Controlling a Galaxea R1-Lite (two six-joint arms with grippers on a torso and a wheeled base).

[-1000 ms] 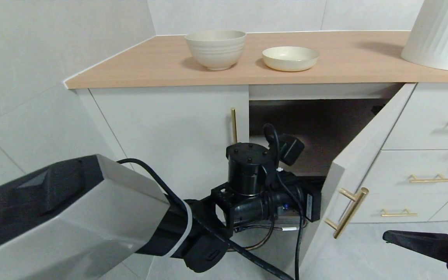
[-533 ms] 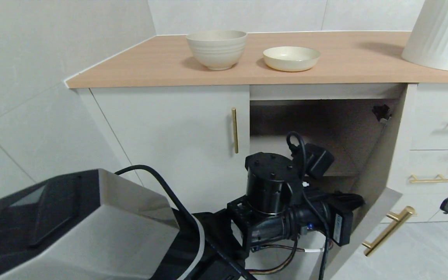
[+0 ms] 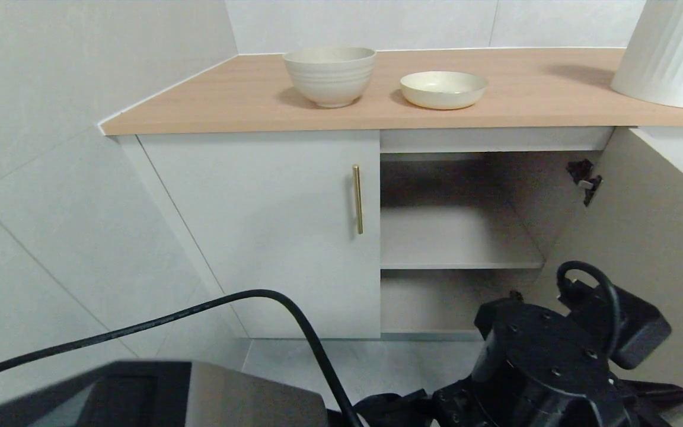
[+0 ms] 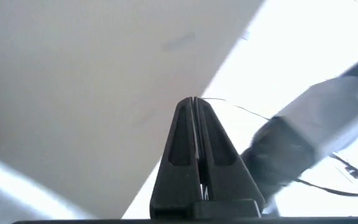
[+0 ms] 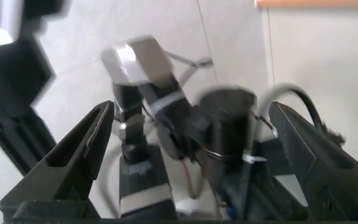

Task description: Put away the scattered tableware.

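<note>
The left claw (image 4: 193, 102) is pressed shut on nothing, and the right claw (image 5: 192, 109) is spread wide. The deep bowl (image 3: 329, 75) (ribbed on the outside) and the shallow dish (image 3: 443, 89) stand near each other, not touching, on the tabletop (image 3: 217, 101). Below them the cabinet door (image 3: 650, 237) is swung open, showing a shelf (image 3: 454, 237).

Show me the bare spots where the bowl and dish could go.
Shelf: bare from the closed door to the hinge wall. Counter: free left of the bowl, and between dish and white jar. Crowded: the left arm blocks the lower compartment's front.
</note>
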